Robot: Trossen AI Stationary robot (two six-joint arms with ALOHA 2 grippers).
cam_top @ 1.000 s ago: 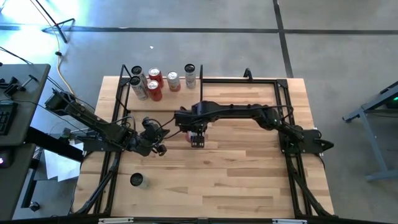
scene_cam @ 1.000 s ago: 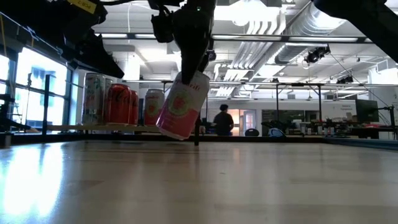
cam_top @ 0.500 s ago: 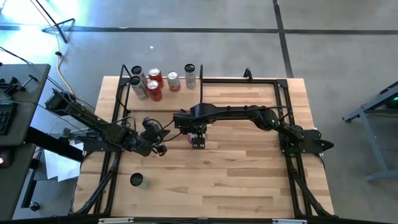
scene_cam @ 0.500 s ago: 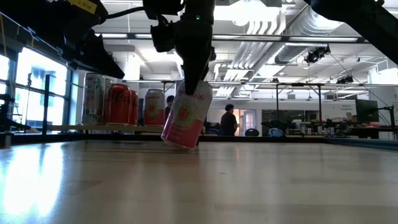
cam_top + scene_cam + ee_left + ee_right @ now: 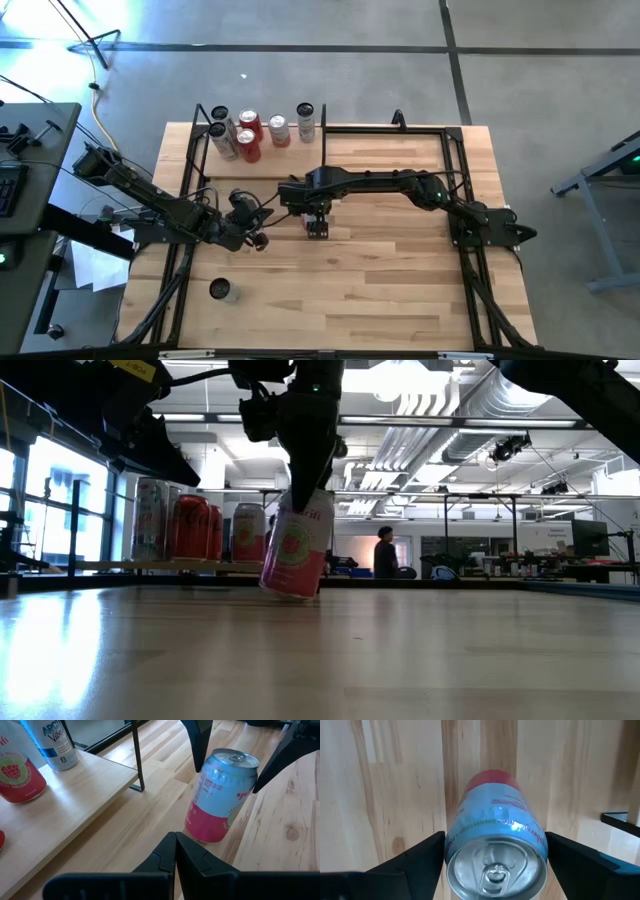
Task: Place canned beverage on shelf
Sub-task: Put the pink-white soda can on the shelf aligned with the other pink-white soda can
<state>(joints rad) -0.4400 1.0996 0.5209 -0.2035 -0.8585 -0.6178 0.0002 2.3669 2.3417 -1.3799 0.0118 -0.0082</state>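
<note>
A pink and light-blue can (image 5: pixel 220 795) stands tilted on the wood tabletop near the table's middle, and it also shows in the low view (image 5: pixel 297 550). My right gripper (image 5: pixel 318 224) is above it and shut on its upper part. My left gripper (image 5: pixel 257 239) is shut and empty, just left of the can, and its fingers meet in the left wrist view (image 5: pixel 175 847). The shelf (image 5: pixel 65 800), a light-wood board with thin black uprights, stands at the far left and carries several cans (image 5: pixel 195 528) upright on their bases. My right gripper pinches the can's side wall just below its top rim (image 5: pixel 457 842) between its two fingers (image 5: pixel 200 745), one on each side. The fingers come from above, slanting down. The can leans in the hold, with its bottom edge (image 5: pixel 202 839) at the tabletop.
One more can (image 5: pixel 220 290) stands alone near the table's front left. A black metal frame (image 5: pixel 455 160) runs around the table's right and far sides. On the shelf nearest the held can are a pink raspberry can (image 5: pixel 17 775) and a blue-and-white can (image 5: pixel 52 745).
My right gripper has gone down with the pink and blue can. The can was lifted clear and strongly tilted; now its bottom edge is down at the tabletop and it stands more upright.
</note>
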